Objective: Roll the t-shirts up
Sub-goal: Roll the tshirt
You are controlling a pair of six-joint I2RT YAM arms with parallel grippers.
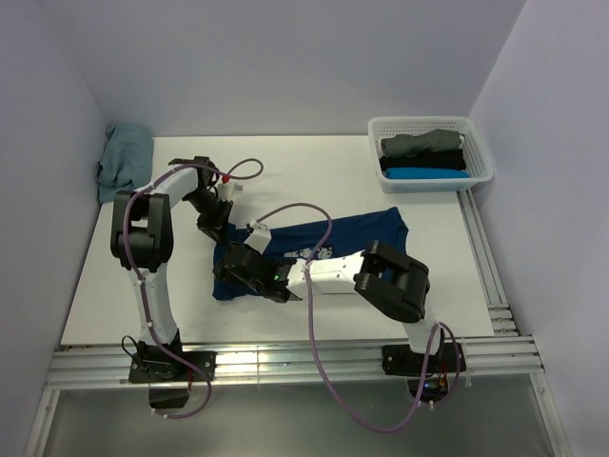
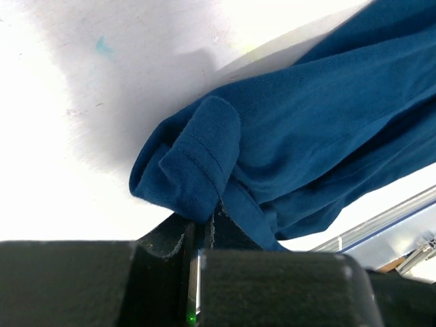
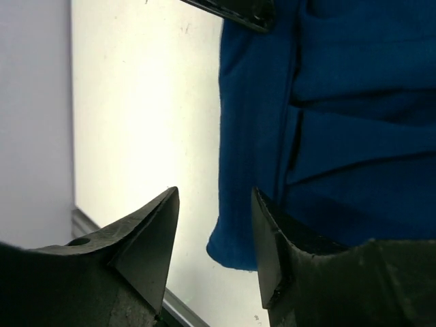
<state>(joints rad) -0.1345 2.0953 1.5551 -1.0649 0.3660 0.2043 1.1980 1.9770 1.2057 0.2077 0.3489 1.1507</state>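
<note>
- Filling most of the overhead view, a white table (image 1: pixel 124 286) is carrying everything in the scene, with the two arms reaching in from its near edge.
- A navy t-shirt (image 1: pixel 357 233) is lying loosely across the middle of the table. It is rumpled and partly doubled over at its left end, and no tight roll is showing in it.
- A white basket (image 1: pixel 481 162) is sitting at the far right corner. It is holding three rolled t-shirts stacked side by side: a grey roll (image 1: pixel 423 143), a black roll (image 1: pixel 423 160) and a bright blue roll (image 1: pixel 426 173).
- A teal t-shirt (image 1: pixel 124 162) is lying crumpled at the far left corner, right beside the left arm and not rolled.
- The left gripper (image 2: pixel 204 228) is pinching the navy t-shirt at its far left edge. Its fingers are pressed together with a folded hem of cloth running into the gap between them.
- The right gripper (image 3: pixel 214 204) is hovering at the near left corner of the same shirt. Its fingers are standing apart and clamping nothing, with the cloth's edge lying just beside the inner face of one of them.
- Judging the progress: three shirts are looking finished, the navy one is looking barely begun, and the teal one is waiting untouched.
</note>
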